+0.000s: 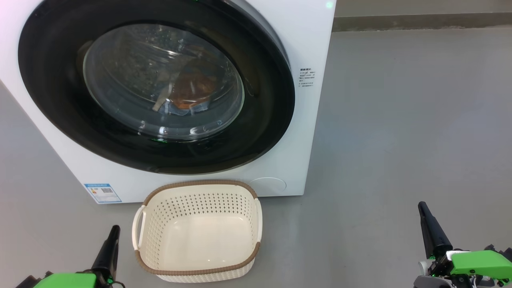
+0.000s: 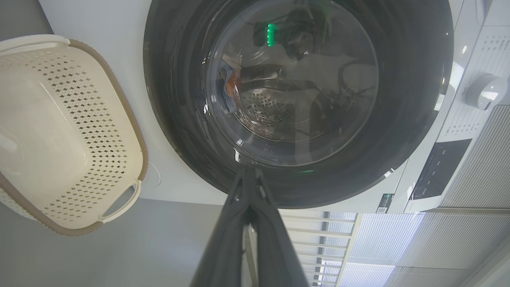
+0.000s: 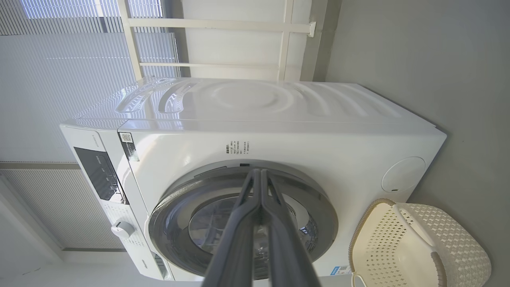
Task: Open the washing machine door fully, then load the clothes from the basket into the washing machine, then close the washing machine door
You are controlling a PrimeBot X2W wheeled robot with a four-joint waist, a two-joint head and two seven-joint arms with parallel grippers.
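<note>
Left gripper [image 1: 115,230] clenched, fingers pressed together, holding nothing, low left just beside the basket [image 1: 200,185]. Right gripper [image 1: 422,207] also clenched on nothing, low right, well apart from everything

Count: 2 grippers, 1 washing machine [image 1: 312,60], 1 door [image 1: 48,100], 1 basket, 1 blue label [image 1: 103,193] on the machine's lower left corner

Clothes [image 1: 192,90]: orange patch over a bit of blue behind the door glass, inside the drum. Can't split them into separate pieces, glare smears it

Machine's top and left side are cut off in head view; both gripper bodies are cut by the bottom edge

Door: glossy black, round, bulging clear window, sits flush with the white front, closed

Basket: on the grey floor [image 1: 400,140] just in front of the machine, below the door. Cream, perforated, brown rim, white handles, bare bottom showing
</note>
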